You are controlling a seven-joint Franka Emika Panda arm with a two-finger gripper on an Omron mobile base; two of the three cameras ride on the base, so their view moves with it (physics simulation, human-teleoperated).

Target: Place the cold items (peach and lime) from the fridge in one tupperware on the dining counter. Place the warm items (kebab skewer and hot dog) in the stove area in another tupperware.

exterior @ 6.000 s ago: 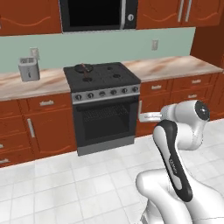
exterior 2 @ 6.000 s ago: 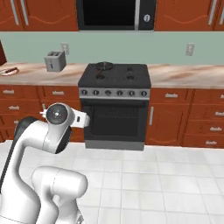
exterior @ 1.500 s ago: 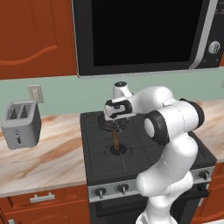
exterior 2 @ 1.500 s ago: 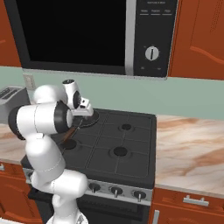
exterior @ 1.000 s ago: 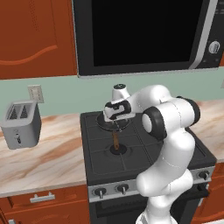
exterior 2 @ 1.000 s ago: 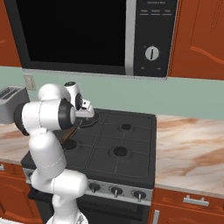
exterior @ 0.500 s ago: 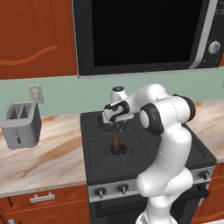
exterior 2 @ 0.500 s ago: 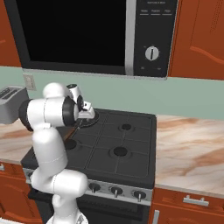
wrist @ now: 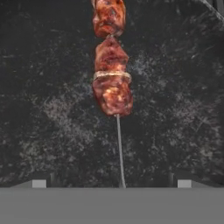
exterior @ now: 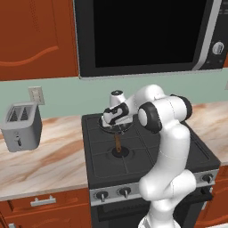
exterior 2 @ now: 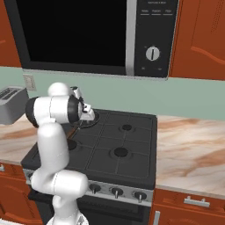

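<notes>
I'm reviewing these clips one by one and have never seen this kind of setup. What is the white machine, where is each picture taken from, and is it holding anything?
This is a rendered kitchen. The white machine is a robot arm on a mobile base, reaching over a dark stove. Two pictures come from cameras on the base, behind the arm to its left and right. The third looks along its hand, straight down at a kebab skewer lying in a dark pan. The pincer stands open over the skewer's thin metal stem and holds nothing. A toaster sits on the marbled worktop, and a microwave hangs above.
</notes>
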